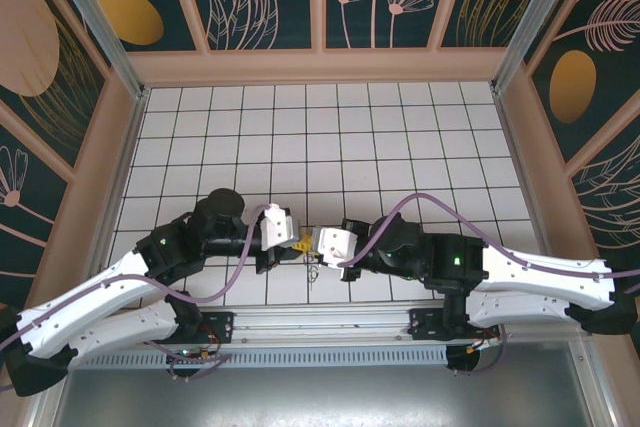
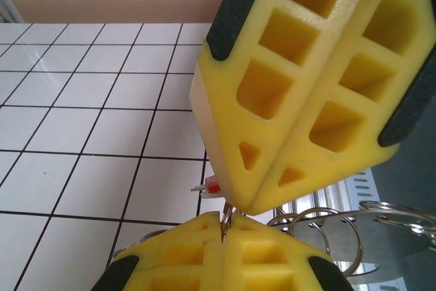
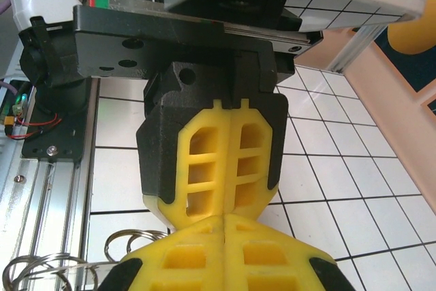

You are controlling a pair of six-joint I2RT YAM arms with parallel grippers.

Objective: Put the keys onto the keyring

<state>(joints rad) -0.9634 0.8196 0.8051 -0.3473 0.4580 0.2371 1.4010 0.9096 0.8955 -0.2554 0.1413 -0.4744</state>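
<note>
On my feed, the yellow lattice fingers of the left tool (image 2: 224,233) and the right tool (image 3: 225,226) look like matt, faintly grainy moulded plastic with dull black edging. The black housing (image 3: 163,134) behind the left tool is matt plastic too. The small red-headed key (image 2: 213,184) has a glossy plastic head. The silver split rings (image 2: 315,212) are polished metal, and the flat metal disc (image 2: 388,236) reflects like a mirror. The white tiled surface (image 2: 88,100) is smooth and glossy. The near grey rail (image 3: 48,195) is satin-finished metal.
</note>
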